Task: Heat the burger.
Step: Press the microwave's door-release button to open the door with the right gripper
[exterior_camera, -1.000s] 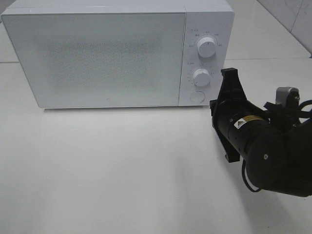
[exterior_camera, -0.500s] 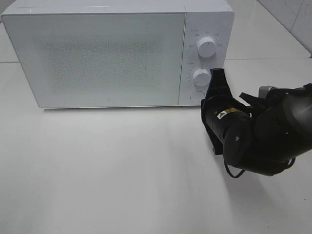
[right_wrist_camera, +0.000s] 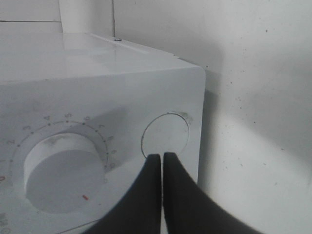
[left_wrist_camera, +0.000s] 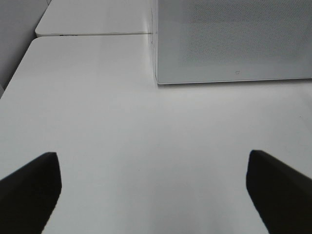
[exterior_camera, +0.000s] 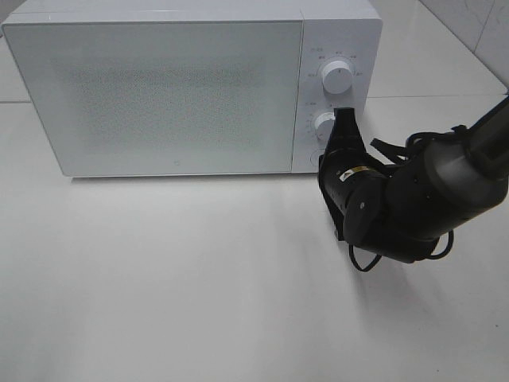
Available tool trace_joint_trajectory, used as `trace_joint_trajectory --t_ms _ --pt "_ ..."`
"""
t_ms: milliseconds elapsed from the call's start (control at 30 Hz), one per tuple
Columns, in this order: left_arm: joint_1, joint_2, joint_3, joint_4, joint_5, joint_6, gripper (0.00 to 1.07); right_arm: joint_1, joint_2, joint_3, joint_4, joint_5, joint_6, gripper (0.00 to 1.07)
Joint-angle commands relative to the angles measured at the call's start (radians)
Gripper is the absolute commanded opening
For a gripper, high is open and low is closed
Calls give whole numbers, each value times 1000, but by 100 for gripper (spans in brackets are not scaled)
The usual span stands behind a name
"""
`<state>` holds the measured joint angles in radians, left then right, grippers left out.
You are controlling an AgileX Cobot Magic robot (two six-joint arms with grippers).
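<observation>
right tool (right_wrist_camera: 162, 157): closed, at microwave button (right_wrist_camera: 166, 132), perhaps touching | left tool (left_wrist_camera: 151, 163): spread wide

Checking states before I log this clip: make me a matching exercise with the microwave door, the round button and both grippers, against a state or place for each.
Things:
1 microwave door
2 round button
3 left gripper
4 right gripper

States or places:
A fingers together, pointing at the button
B closed flush with the front
C fingers wide apart above the table
D beside the numbered dial

Pairs: 1-B, 2-D, 3-C, 4-A
</observation>
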<state>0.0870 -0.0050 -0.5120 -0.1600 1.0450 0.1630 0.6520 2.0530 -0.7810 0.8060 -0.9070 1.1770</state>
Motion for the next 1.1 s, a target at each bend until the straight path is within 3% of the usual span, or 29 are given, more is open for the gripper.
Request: trace_joint_trajectory --t_ms 33,567,1100 --pt "2 -17 4 1 -1 -4 98 -3 23 -29 -8 1 2 0" --pt "2 -17 4 1 -1 -4 98 -26 92 -130 -4 25 1 0" --pt "2 -15 4 1 -1 -4 98 -49 103 -138 15 -5 -5 0"
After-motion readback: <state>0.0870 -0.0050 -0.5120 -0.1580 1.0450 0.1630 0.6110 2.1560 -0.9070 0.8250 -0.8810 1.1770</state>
